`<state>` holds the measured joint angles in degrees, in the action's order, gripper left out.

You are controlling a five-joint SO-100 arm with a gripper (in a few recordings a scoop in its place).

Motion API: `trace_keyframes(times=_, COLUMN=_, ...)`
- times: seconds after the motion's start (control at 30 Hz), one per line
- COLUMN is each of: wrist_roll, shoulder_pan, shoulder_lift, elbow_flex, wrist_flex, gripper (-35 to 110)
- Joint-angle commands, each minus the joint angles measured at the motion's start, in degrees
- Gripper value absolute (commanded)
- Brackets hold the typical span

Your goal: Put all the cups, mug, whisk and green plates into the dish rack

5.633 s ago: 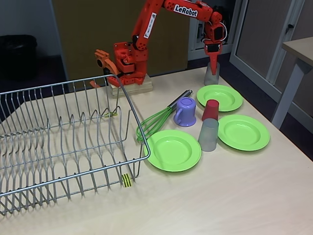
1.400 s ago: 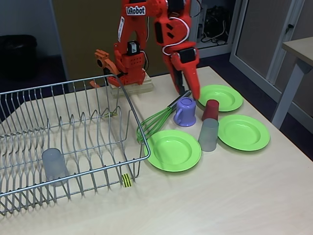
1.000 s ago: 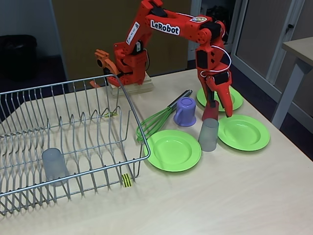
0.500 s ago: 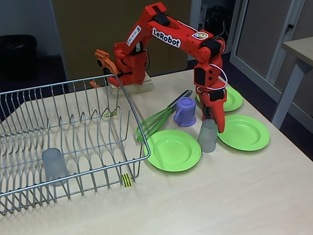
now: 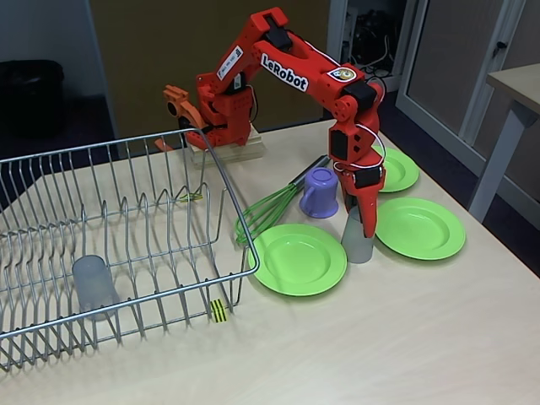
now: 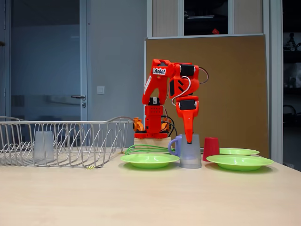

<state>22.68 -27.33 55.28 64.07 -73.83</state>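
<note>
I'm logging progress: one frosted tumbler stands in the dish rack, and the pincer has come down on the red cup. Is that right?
Not quite. One frosted tumbler does stand in the dish rack, but the pincer is down on the second frosted tumbler, not the red cup, which stands apart beside it in a fixed view.

The grey tumbler (image 5: 359,239) is hemmed in — purple mug (image 5: 320,191) and red cup (image 6: 211,148) just behind, green plates (image 5: 299,258) on both sides. Near table edge (image 5: 405,354) is open — the dish rack (image 5: 110,245) at left has free room.
</note>
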Motion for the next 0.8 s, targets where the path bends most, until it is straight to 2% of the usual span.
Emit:
trace_keyframes(times=0.0, wrist_roll=-1.9, shoulder_pan=0.2, shoulder_lift=-0.3, elbow_flex=-1.6, wrist_flex=-0.9, gripper=15)
trace_keyframes(times=0.17, wrist_roll=-6.2, shoulder_pan=0.4, shoulder_lift=-1.8, elbow_flex=-9.6, wrist_flex=-5.7, gripper=8)
trace_keyframes(times=0.43, wrist_roll=-16.8, shoulder_pan=1.9, shoulder_lift=-2.7, elbow_flex=-36.1, wrist_flex=-22.4, gripper=0)
trace_keyframes(times=0.6, wrist_roll=-27.3, shoulder_pan=7.3, shoulder_lift=11.7, elbow_flex=-29.0, wrist_flex=-20.9, gripper=0)
trace_keyframes(times=0.77, wrist_roll=-36.9, shoulder_pan=18.9, shoulder_lift=27.7, elbow_flex=-15.3, wrist_flex=-17.7, gripper=0)
